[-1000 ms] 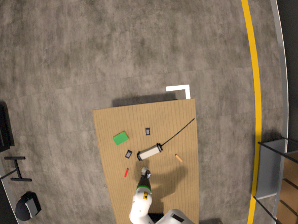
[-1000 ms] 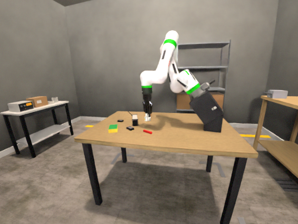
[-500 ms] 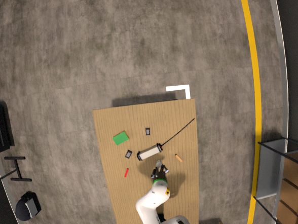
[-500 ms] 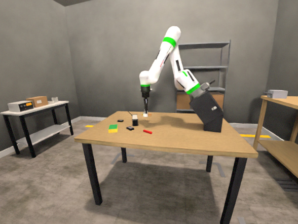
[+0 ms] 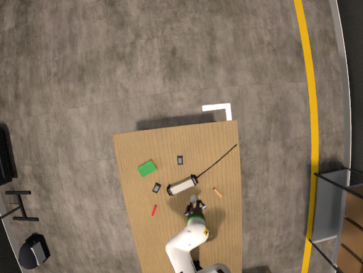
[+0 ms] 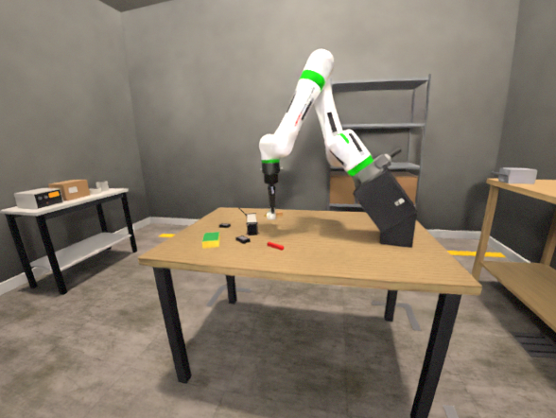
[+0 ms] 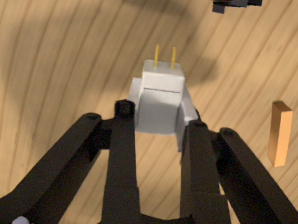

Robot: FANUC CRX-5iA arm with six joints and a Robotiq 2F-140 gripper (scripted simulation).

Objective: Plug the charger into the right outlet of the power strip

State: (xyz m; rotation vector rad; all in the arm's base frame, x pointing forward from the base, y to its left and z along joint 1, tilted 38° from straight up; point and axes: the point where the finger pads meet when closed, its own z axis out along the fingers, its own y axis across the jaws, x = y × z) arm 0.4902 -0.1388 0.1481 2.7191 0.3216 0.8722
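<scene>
My gripper (image 7: 157,95) is shut on the white charger (image 7: 158,99). Its two brass prongs (image 7: 165,56) point ahead, toward the power strip. In the overhead view the strip (image 5: 182,185) lies slanted on the wooden table, and the gripper with the charger (image 5: 193,199) is just near of its right end. The side view shows the gripper (image 6: 271,214) low over the table beside the strip (image 6: 250,220). The outlet slots are not visible.
A black cable (image 5: 217,160) runs from the strip's right end to the table's right edge. An orange block (image 5: 218,193) lies right of the gripper, and shows in the wrist view (image 7: 280,132). A red block (image 5: 154,210), two small black pieces (image 5: 157,188) (image 5: 180,160) and a green block (image 5: 147,168) lie to the left.
</scene>
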